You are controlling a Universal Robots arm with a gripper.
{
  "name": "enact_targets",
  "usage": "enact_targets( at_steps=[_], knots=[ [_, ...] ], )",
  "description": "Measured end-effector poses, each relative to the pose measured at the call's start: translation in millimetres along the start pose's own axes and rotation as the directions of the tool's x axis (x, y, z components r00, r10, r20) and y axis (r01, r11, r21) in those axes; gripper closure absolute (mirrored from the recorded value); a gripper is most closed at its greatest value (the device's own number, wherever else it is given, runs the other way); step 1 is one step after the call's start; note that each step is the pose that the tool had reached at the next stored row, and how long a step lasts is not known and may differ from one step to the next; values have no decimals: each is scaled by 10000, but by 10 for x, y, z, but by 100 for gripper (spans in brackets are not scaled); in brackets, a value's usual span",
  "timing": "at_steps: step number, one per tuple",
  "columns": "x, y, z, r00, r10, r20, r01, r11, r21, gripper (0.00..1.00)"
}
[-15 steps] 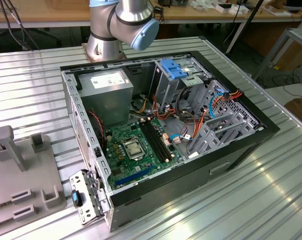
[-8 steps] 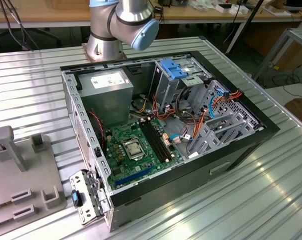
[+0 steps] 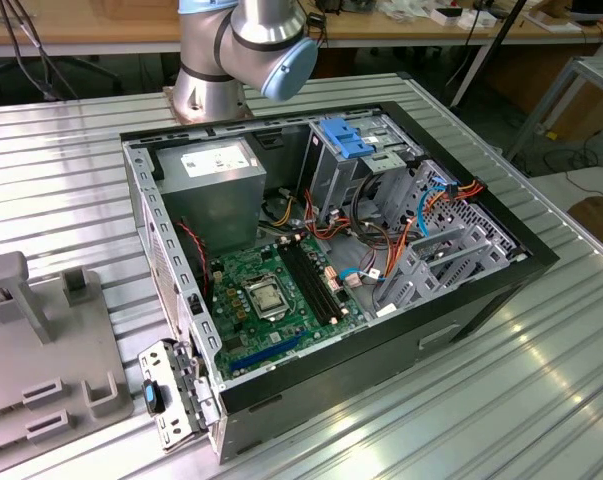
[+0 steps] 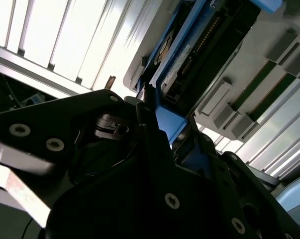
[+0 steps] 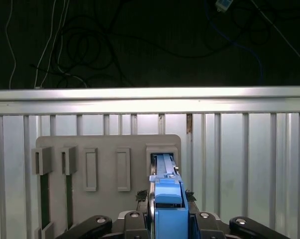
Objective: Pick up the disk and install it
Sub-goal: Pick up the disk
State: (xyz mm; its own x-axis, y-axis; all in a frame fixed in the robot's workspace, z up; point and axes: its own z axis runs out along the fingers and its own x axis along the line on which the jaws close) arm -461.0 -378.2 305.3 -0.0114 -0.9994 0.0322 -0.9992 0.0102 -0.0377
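ribbed metal surface (image 3: 541, 400) carries an open computer case (image 3: 331, 250) in the middle of the exterior view and a grey slotted holder (image 3: 41, 370) at that view's lower left. beyond the surface edge in the first wrist view: dark floor with loose cables.

step in hand, as i read it: the pick-up. the disk (image 5: 164, 172) stands on edge in the holder's end slot, the one next to bare ribbed metal. it is not in the case. in the second wrist view the disk (image 4: 207, 52) shows its dark body and one blue rail close up, with the holder's grey blocks just beside it.

gripper (image 5: 165, 195) straddles the disk's near end. the jaws sit one on each side, tight against the blue rails, no gap visible, so they look clamped on the disk, narrow opening. disk is centred between them, long axis running away from the wrist into the slot.

doing it well, my judgement: keep the clamp square on both rails, not on the dark body. pull straight along the slot line with no twist, since the slot walls hug the disk and a tilt could jam it or drag the holder. a slip is likely if the grip is only on the rail tips.
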Motion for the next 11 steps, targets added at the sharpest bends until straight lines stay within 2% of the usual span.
enact_targets(
  at_steps=[5,11],
  knots=[
    [1,-1,-30,10000,0,0,0,10000,0,63],
    [5,-6,-159,10000,0,0,0,10000,1,63]
  ],
)
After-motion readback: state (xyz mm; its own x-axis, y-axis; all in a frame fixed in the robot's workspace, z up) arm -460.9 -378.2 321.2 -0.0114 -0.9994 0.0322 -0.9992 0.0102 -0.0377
